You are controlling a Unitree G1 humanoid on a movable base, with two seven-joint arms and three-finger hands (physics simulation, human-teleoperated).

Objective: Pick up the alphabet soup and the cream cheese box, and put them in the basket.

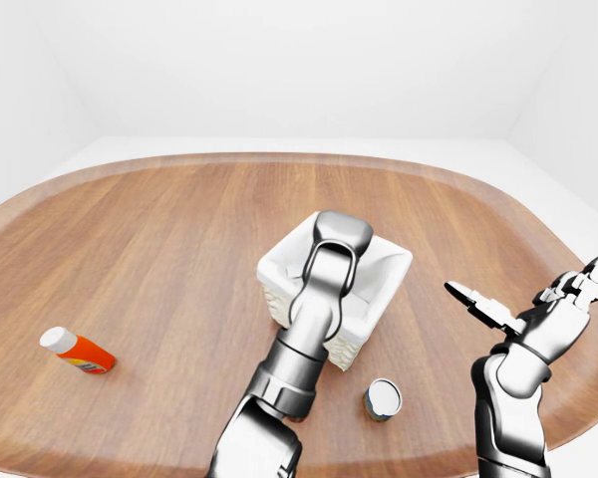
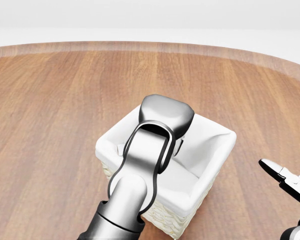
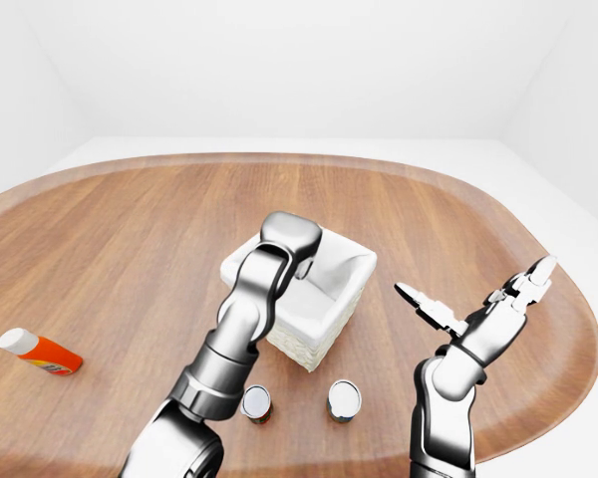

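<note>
The white-lined wicker basket [image 2: 226, 142] stands mid-table. My left hand [image 2: 171, 143] hangs over its inside with its back turned to the cameras, so its fingers and anything they hold are hidden. Below the basket in the right-eye view stand two cans, one with a red label [image 3: 256, 403] and one darker [image 3: 343, 399]; I cannot read which is the alphabet soup. No cream cheese box shows in any view. My right hand [image 3: 475, 299] is raised at the right, fingers spread, empty.
An orange-red bottle with a white cap [image 1: 75, 351] lies far left on the wooden table [image 1: 159, 249]. The table's curved edge runs close behind my right hand in the eye views.
</note>
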